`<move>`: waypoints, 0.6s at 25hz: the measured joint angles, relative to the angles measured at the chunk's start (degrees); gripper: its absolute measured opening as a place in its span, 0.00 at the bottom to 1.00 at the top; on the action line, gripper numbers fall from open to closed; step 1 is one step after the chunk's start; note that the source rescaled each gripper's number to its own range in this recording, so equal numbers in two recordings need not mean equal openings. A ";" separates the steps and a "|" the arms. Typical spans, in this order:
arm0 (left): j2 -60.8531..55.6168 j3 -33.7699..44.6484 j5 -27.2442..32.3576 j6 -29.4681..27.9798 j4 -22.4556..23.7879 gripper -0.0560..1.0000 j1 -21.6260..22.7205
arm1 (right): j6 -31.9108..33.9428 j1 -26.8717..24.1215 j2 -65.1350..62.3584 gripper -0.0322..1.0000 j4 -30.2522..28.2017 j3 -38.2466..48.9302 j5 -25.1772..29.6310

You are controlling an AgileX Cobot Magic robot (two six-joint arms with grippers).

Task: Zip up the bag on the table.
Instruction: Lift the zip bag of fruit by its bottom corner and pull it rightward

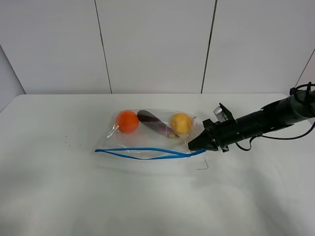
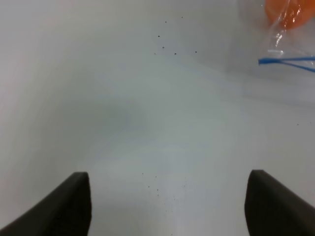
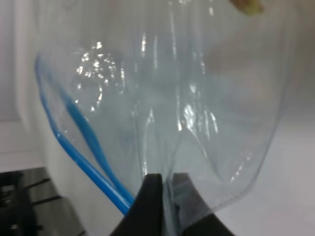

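Observation:
The clear bag [image 1: 147, 140] lies on the white table [image 1: 74, 196], holding an orange [image 1: 127, 121], a purple vegetable [image 1: 156, 124] and a yellow fruit [image 1: 181, 123]. Its blue zip strip [image 1: 142, 150] runs along the near edge, and its two lines lie apart in the middle. My right gripper [image 1: 196, 145] is shut on the bag's right end by the strip. The right wrist view shows its fingertips [image 3: 166, 196] pinching the clear plastic [image 3: 197, 98] beside the strip [image 3: 83, 128]. My left gripper [image 2: 167, 206] is open and empty over bare table. The bag's left corner [image 2: 290, 44] lies far from it.
A small thin black mark [image 1: 203, 166] lies on the table just in front of the right gripper. Tiny dark specks [image 1: 69, 143] dot the table left of the bag. A pale panelled wall [image 1: 152, 44] stands behind the table. The left arm is out of the exterior view.

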 joint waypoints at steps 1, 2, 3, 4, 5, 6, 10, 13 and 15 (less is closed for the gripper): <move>0.00 0.00 0.00 0.00 0.00 1.00 0.00 | 0.29 0.00 0.00 0.03 0.80 0.00 1.23; 0.00 0.00 0.00 0.00 0.00 1.00 0.00 | 0.79 0.00 0.00 0.03 1.53 0.00 2.64; 0.00 0.00 0.00 0.00 0.00 1.00 0.00 | 1.38 0.00 0.05 0.03 2.47 0.00 3.75; 0.00 0.00 0.00 0.00 0.00 1.00 0.00 | 2.05 0.00 0.05 0.03 3.35 0.00 4.82; 0.00 0.00 0.00 0.00 0.00 1.00 0.00 | 3.02 0.00 0.05 0.03 4.22 0.00 5.43; 0.00 0.00 0.00 0.00 0.00 1.00 0.00 | 4.16 0.00 0.05 0.03 4.73 0.00 5.80; 0.00 0.00 0.00 0.00 0.00 1.00 0.00 | 8.71 0.00 0.05 0.03 5.53 0.00 6.09; 0.00 0.00 0.00 0.00 0.00 1.00 0.00 | 12.28 0.00 0.05 0.03 6.08 0.00 6.15; 0.00 0.00 0.00 0.00 0.00 1.00 0.00 | 13.66 0.45 0.05 0.03 6.83 0.00 6.15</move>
